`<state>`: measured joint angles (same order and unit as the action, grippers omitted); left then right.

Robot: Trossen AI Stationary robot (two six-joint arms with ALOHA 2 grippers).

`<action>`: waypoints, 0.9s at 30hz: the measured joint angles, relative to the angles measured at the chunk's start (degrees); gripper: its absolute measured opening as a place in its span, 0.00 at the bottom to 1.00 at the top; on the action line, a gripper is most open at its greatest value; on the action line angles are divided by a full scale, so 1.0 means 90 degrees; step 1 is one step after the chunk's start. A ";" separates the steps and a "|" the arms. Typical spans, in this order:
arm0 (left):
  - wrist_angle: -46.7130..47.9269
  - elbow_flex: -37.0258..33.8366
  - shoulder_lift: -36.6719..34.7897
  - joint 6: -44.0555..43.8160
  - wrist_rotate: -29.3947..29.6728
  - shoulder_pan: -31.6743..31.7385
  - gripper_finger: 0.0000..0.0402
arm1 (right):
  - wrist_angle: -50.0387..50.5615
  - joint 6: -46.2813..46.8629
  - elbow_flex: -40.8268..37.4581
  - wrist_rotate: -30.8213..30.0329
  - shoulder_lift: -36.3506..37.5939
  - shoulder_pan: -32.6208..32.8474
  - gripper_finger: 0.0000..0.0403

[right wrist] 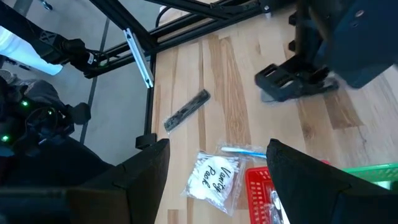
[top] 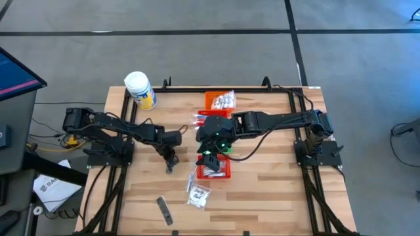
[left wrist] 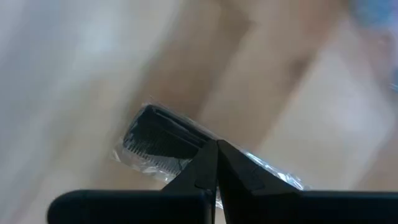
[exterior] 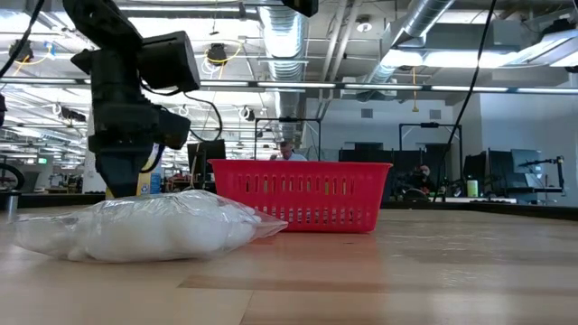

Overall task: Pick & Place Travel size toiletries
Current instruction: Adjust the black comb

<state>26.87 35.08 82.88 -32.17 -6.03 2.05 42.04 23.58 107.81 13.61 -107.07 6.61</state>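
Observation:
My left gripper (top: 170,162) is low over the table's left middle, shut on a dark comb in a clear wrapper (left wrist: 158,140). My right gripper (top: 211,145) hangs open above the red basket (top: 215,172), which holds a few sachets. In the right wrist view its fingers frame a clear sachet of white pads (right wrist: 214,177) lying flat on the wood beside the basket. A dark flat strip (right wrist: 186,111) lies near the table's near edge. The orange basket (top: 220,100) holds silvery items. Pink and white toothbrushes (top: 200,119) lie next to it. My left gripper pinches the wrapped comb between its two fingers near the middle of the clear wrapper (left wrist: 233,163), coming from above and pointing down. The comb's dark toothed end (right wrist: 273,84) sticks out level to one side. I cannot tell whether it is clear of the table.
A large white jar with a yellow label (top: 140,90) stands at the far left corner. A green basket (right wrist: 373,171) sits under my right arm beside the red one. Black frame rails (top: 125,164) run along both table sides. Bare wood (top: 275,190) lies at the near right.

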 joint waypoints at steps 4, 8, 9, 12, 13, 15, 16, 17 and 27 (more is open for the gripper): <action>-0.0283 -0.0016 0.0002 0.0207 -0.0315 -0.0207 0.01 | 0.0000 -0.0003 0.0000 0.0000 0.0000 0.0000 0.64; -0.0571 -0.0045 0.0029 0.0854 -0.0924 -0.0434 0.01 | 0.0000 -0.0013 0.0000 0.0000 0.0000 0.0000 0.64; -0.0666 -0.0045 0.0029 0.1046 -0.1050 -0.0520 0.01 | 0.0000 -0.0013 0.0000 0.0000 0.0000 0.0000 0.64; -0.0787 -0.0043 -0.0066 0.1140 -0.0902 -0.0790 0.01 | 0.0000 -0.0016 0.0000 0.0000 0.0000 0.0000 0.64; -0.0861 -0.0043 -0.0110 0.1074 -0.0739 -0.0873 0.01 | 0.0000 -0.0016 0.0000 0.0000 0.0000 0.0000 0.64; -0.0969 -0.0043 -0.0278 0.0927 -0.0347 -0.1053 0.01 | 0.0000 -0.0014 0.0000 0.0000 0.0000 0.0000 0.64; -0.1037 -0.0043 -0.0383 0.0829 -0.0111 -0.1129 0.01 | 0.0000 -0.0013 0.0000 0.0000 0.0000 0.0000 0.64; -0.1061 -0.0041 -0.0482 0.0709 0.0146 -0.1201 0.01 | 0.0000 -0.0013 0.0000 0.0000 0.0000 0.0002 0.64; 0.0027 -0.0035 -0.0526 -0.0654 0.1040 -0.1263 0.00 | 0.0000 -0.0003 0.0000 0.0000 0.0000 0.0012 0.64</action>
<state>27.12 34.76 78.15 -38.06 3.33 -9.32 42.04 23.55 107.81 13.61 -107.07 6.72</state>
